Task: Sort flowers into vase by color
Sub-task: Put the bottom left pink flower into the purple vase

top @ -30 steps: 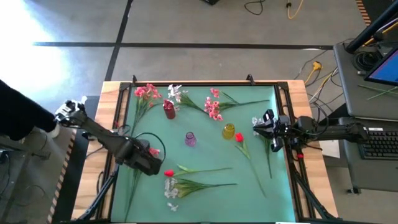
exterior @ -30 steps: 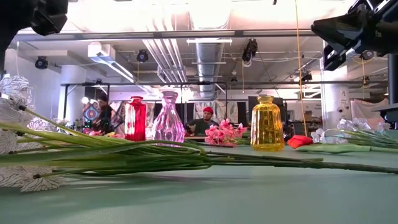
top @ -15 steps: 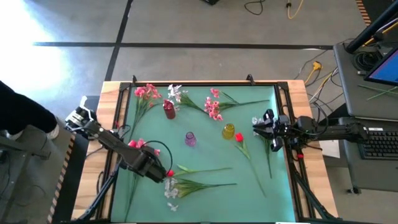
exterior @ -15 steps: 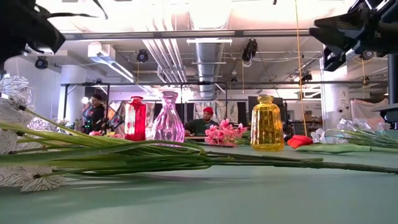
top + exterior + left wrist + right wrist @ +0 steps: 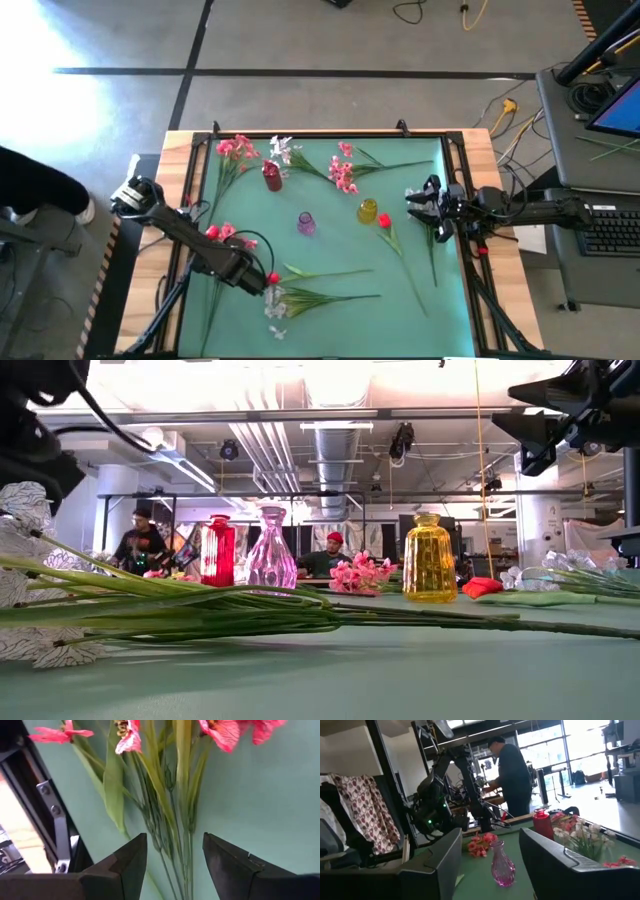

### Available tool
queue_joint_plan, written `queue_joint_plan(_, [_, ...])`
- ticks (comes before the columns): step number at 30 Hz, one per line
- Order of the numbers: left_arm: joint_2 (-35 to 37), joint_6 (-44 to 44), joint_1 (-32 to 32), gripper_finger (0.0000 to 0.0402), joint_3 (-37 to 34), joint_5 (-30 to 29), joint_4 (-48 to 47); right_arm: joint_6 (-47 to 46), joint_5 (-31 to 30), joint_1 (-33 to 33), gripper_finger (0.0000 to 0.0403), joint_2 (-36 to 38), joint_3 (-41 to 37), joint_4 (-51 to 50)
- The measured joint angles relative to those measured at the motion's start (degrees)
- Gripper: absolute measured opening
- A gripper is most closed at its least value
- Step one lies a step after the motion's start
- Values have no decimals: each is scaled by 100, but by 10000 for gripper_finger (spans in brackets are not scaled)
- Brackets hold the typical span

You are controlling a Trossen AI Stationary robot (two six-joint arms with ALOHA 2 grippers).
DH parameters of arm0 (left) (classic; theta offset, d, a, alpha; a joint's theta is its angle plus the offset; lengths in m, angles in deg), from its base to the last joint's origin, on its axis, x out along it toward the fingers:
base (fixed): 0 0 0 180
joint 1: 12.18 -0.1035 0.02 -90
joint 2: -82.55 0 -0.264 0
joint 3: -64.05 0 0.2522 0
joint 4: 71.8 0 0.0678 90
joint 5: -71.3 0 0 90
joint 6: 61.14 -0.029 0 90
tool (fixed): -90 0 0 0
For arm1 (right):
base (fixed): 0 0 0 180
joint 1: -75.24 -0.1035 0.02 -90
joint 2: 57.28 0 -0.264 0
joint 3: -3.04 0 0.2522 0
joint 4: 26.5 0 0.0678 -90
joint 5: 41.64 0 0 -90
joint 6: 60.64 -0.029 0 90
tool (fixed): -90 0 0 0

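So the counter has a green mat, and the flowers are scattered all over it. The biggest sprays lie at lower centre of the high view, long axis running left-right with the blossoms at the left end; in the low view their stems stretch across the whole frame and the heads get cut off at the left edge. A pink bunch sits upper left, stems running down-left. Another pink one is upper centre, and a red flower lies beside the yellow vase, stem pointing down-right.

The left pincer is low over the stems of pink flowers left of the big sprays, mostly hidden under its own arm from above. Its wrist view shows the fingers spread, green stems between them, not clamped. The right pincer hovers at the right side of the mat, fingers released, nothing in them.

Red vase and purple vase look empty, though it's hard to tell.
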Motion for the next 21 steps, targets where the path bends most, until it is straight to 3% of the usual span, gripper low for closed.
queue_joint_plan(12, [0, 45, 0, 175, -650, -58, 812, 33, 0, 2, 203, 0, 0, -151])
queue_joint_plan(21, [4, 46, 0, 92, -676, -311, 879, 36, 0, 2, 203, 0, 0, -181])
